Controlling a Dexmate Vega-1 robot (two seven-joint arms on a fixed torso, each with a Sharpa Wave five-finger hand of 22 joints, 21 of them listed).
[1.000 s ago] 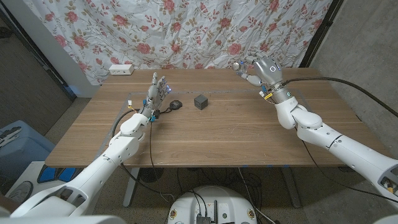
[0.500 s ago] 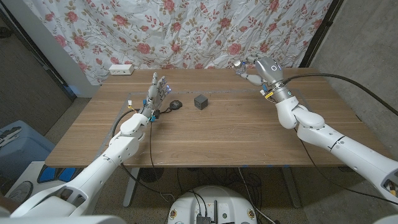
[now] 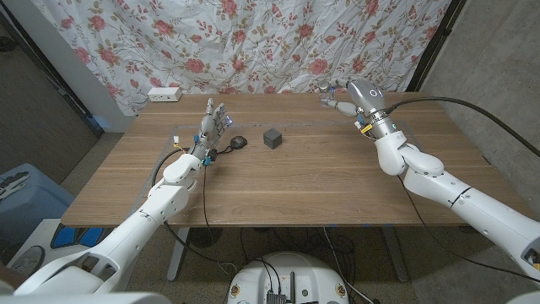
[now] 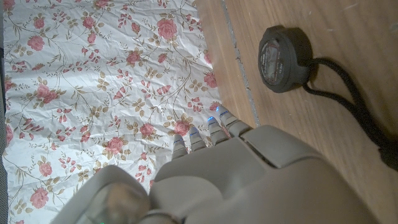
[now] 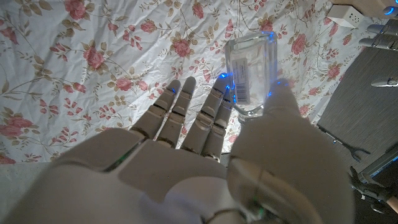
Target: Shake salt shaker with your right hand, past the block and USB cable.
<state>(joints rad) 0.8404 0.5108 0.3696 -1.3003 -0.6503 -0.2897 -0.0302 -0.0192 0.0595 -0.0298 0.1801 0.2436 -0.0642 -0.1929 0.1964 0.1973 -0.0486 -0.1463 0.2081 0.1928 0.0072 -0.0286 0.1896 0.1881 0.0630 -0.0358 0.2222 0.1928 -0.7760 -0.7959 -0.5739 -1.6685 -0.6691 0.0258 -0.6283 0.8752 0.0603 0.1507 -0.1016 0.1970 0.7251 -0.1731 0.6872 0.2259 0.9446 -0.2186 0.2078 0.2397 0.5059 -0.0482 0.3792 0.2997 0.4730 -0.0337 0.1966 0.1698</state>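
Observation:
My right hand (image 3: 353,96) is raised over the table's far right part and holds the salt shaker (image 3: 326,87). In the right wrist view the shaker (image 5: 251,73) is clear glass, pinched between the thumb and the fingers (image 5: 211,112). A dark grey block (image 3: 272,138) sits on the table's far middle. To its left lies the USB cable (image 3: 236,142), a black round reel with a cord (image 4: 283,51). My left hand (image 3: 212,124) stands upright beside the cable, fingers straight and apart, holding nothing.
A white power strip (image 3: 164,95) lies at the table's (image 3: 295,186) far left edge. A floral curtain (image 3: 253,42) hangs behind the table. A blue bin (image 3: 21,198) stands on the floor at the left.
My right hand has shifted slightly to the right and turned a little with the shaker in it. The left hand, block and cable have not moved.

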